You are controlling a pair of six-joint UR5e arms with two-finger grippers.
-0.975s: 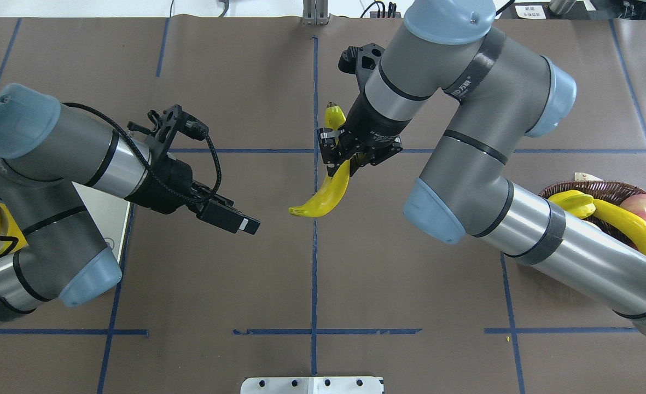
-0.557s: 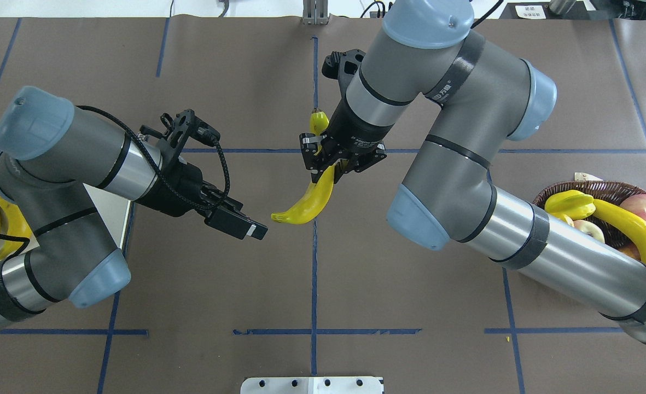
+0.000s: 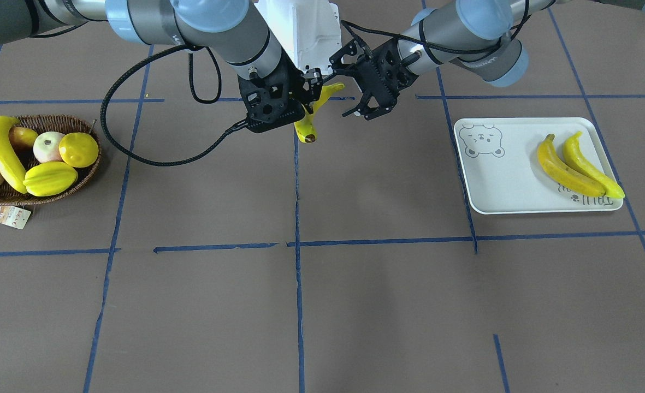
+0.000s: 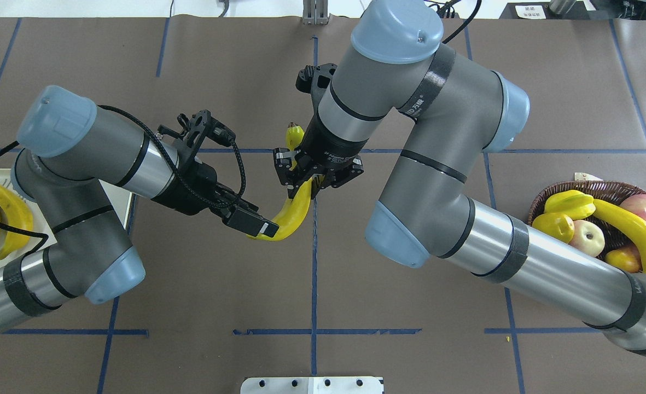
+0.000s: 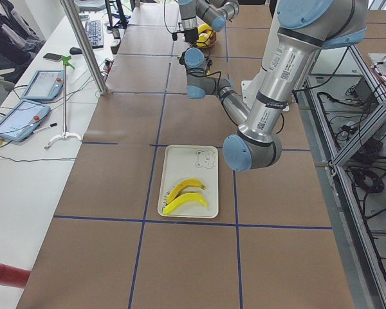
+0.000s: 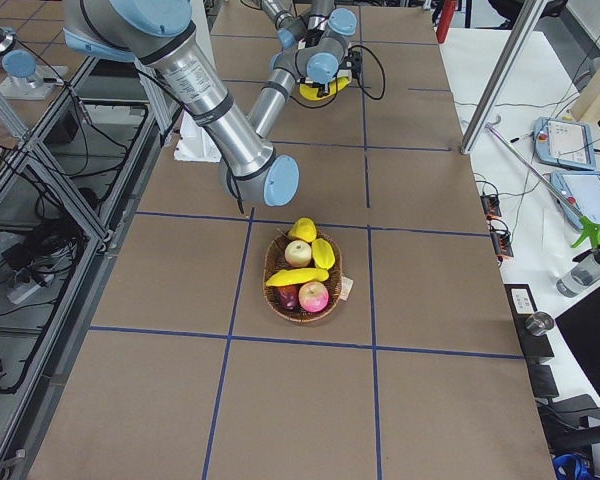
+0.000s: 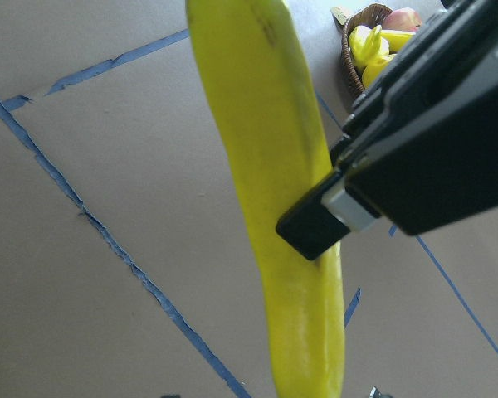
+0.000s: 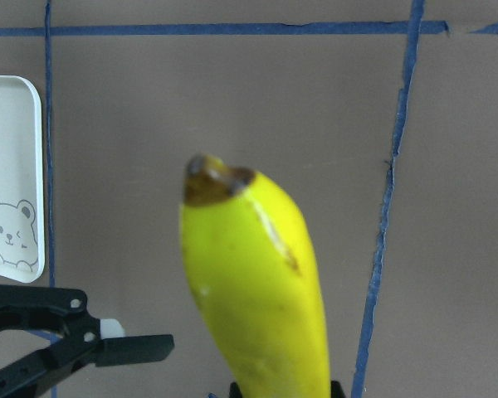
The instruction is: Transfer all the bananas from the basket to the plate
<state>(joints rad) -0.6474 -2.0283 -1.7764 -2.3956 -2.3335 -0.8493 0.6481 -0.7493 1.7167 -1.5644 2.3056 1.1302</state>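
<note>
Banana [image 4: 295, 210] carried leftward, now seemingly touching open left jaws.

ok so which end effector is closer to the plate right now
Left. The left end effector sits at the held banana's end on the plate's side; the right end effector grips the banana farther along, on the basket's side.

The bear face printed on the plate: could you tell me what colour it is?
Grey bear face on the off-white plate; exterior front-facing view shows it best.
</note>
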